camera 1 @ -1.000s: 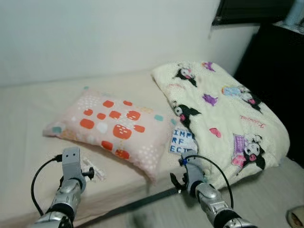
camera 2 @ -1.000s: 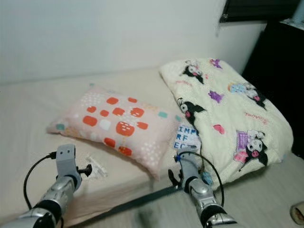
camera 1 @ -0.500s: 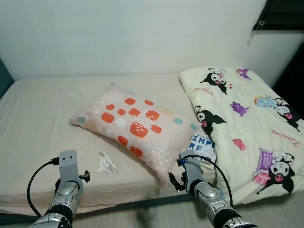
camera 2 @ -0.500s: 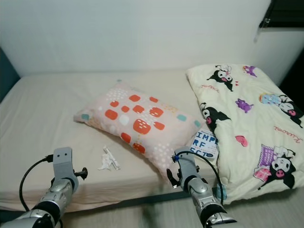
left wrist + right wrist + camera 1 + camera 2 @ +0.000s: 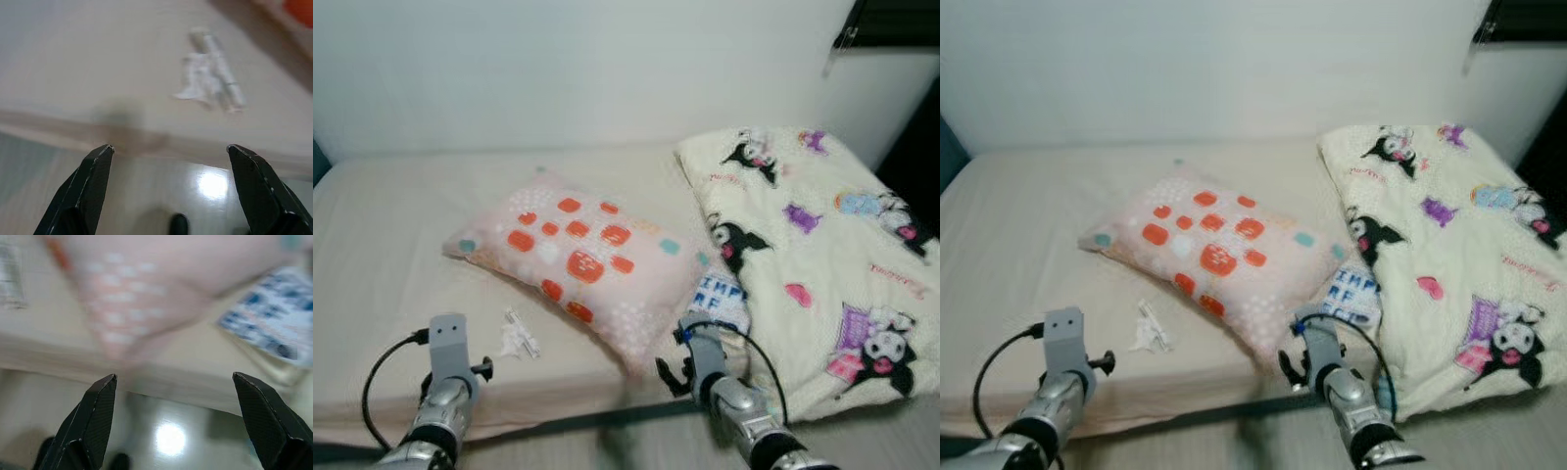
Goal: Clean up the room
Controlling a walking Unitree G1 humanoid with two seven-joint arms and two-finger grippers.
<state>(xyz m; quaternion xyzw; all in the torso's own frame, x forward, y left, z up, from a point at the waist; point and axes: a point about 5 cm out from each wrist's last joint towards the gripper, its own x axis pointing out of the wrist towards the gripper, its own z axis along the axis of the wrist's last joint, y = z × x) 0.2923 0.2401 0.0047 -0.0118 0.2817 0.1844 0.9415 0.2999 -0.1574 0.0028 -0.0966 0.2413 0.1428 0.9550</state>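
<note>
A pink pillow with orange and white patches lies askew in the middle of the beige bed. A small white crumpled wrapper lies on the sheet near the bed's front edge, left of the pillow. My left gripper is open and points at the wrapper from just off the bed's edge, a short way from it. My right gripper is open, low before the pillow's corner. Both arms are held low in front of the bed.
A cream blanket with cartoon prints is heaped on the bed's right side. A blue-and-white printed item lies between pillow and blanket. A white wall runs behind the bed. Dark furniture stands at the right. Glossy floor lies below the bed edge.
The whole picture has swung right and then slightly back, so the camera moved. The pillow, wrapper and blanket lie as before. Both arms stay low with open fingers.
</note>
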